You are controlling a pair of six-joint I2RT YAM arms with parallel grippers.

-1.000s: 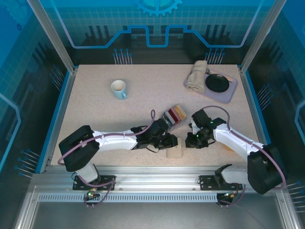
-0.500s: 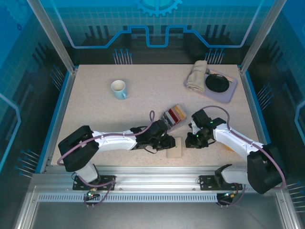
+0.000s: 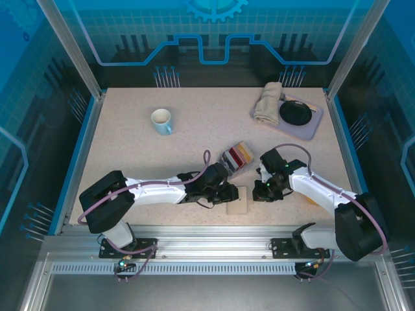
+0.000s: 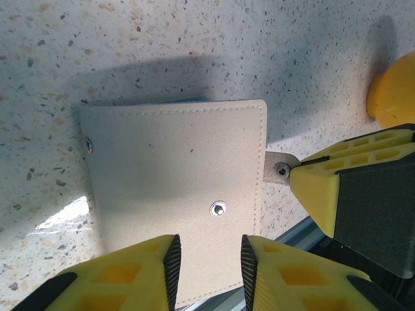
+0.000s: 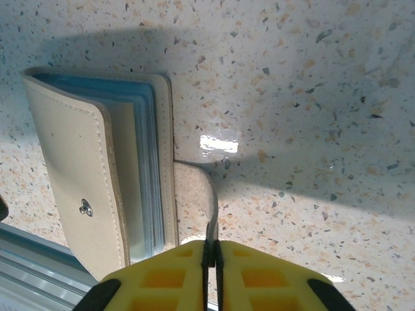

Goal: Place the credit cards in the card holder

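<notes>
The beige card holder (image 3: 237, 203) lies closed on the table near the front edge, its snap stud facing up (image 4: 218, 208). My left gripper (image 4: 209, 265) is open just over the holder's near part (image 4: 175, 168), with nothing between its fingers. My right gripper (image 5: 209, 249) is shut on the holder's closing strap (image 5: 194, 194), which it grips on edge to the right of the holder (image 5: 78, 168). The pale blue inner sleeves (image 5: 146, 162) show at the holder's side. The credit cards (image 3: 237, 155), red, dark, white and tan, lie fanned just behind both grippers.
A light blue mug (image 3: 161, 121) stands at the back left. A lavender tray (image 3: 310, 126) at the back right holds a folded cloth (image 3: 267, 102) and a black dish (image 3: 296, 113). A yellow rounded object (image 4: 395, 91) lies right of the holder. The metal front rail (image 3: 214, 246) runs close by.
My left gripper has shifted slightly left over the holder. The right gripper and the holder have barely moved.
</notes>
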